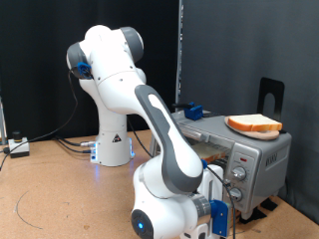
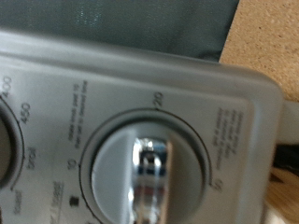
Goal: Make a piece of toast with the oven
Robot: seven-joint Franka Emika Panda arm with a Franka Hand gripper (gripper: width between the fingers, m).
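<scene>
- My pincer (image 1: 221, 202) sits low at the oven's (image 1: 239, 149) knob panel, near the table's (image 1: 50, 189) exterior-view right edge; I cannot tell whether it is apart or together.
- A timer knob (image 2: 140, 173) fills my wrist view.
- The piece of toast (image 1: 254, 124) lies on the oven's roof.

white arm (image 1: 125, 75), grey joints, blue lights

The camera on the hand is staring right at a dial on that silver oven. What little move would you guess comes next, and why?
Probably a short advance to close on the timer knob: it fills the wrist view, so the gripper hovers just before the oven knob panel. A bread slice lies on the oven's top.
</scene>
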